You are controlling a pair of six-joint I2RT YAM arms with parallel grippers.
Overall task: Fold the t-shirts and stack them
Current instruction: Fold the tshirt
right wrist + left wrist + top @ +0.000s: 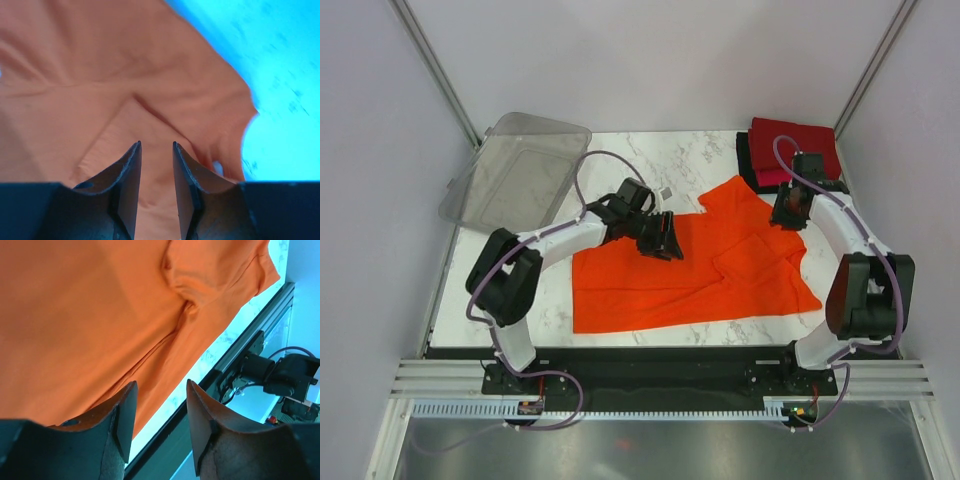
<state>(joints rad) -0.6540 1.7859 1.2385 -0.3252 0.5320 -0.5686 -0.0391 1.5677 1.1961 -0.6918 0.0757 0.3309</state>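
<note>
The orange t-shirt lies spread over the middle of the worktop, partly flat, with one sleeve pointing to the upper middle of the frame and some creases on its right half. It is thin, soft cloth, light, and I judge it will sag and drag when it is lifted. It is better to pinch it at a hem or a sleeve edge, where the layers are thicker, than in the flat middle.

The left gripper hangs over the upper left edge of the shirt. Its jaws stand partly open and there is nothing between them. The right gripper is over the upper right part of the shirt, with its jaws a little apart, and it also holds nothing.

The folded shirts, red ones with a dark one under them, lie in the upper right corner, just behind the right arm. A clear plastic bin leans at the upper left, well apart from the shirt. Nothing lies on the shirt, and only the arms themselves could get in the way of a fold.
</note>
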